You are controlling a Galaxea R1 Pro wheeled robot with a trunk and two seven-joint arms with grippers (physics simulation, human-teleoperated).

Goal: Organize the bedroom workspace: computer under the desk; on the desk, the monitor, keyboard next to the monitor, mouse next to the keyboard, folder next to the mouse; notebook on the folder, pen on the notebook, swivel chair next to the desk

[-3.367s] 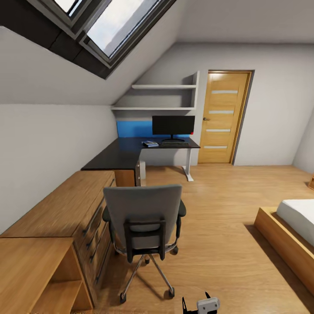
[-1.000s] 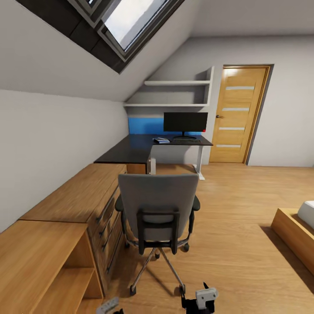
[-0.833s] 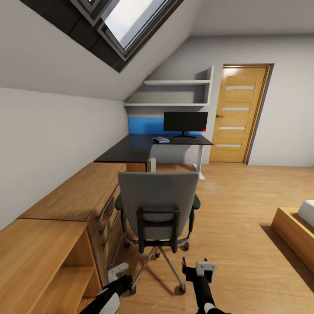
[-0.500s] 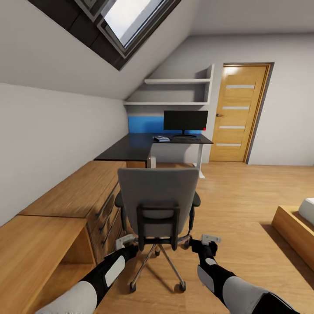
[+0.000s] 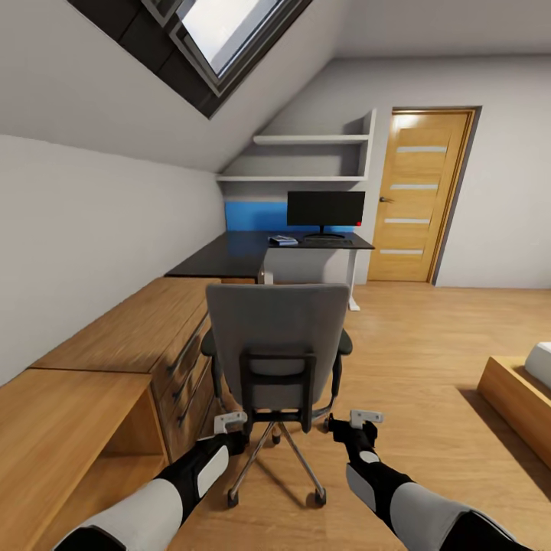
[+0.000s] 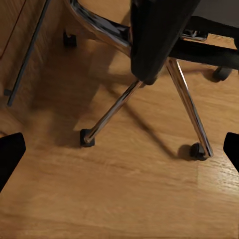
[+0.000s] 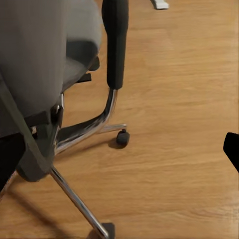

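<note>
**Closing in on the chair back**

The swivel chair (image 5: pixel 277 348) stands back towards me, just beside the wooden cabinets (image 5: pixel 115 360), well short of the desk (image 5: pixel 252 252). My left gripper (image 5: pixel 229 422) and right gripper (image 5: pixel 364 419) flank its base, fingers spread, holding nothing. I judge an even, low push on both sides keeps it rolling straight. Count: one chair, one monitor (image 5: pixel 325 209), one door (image 5: pixel 417 197).

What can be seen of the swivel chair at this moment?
The swivel chair stands upright on the wooden floor, its grey upholstered back toward the camera, beside the wooden cabinets and well short of the desk. It has dark armrests, a black back bracket and chrome legs on casters. Nothing touches it.
</note>
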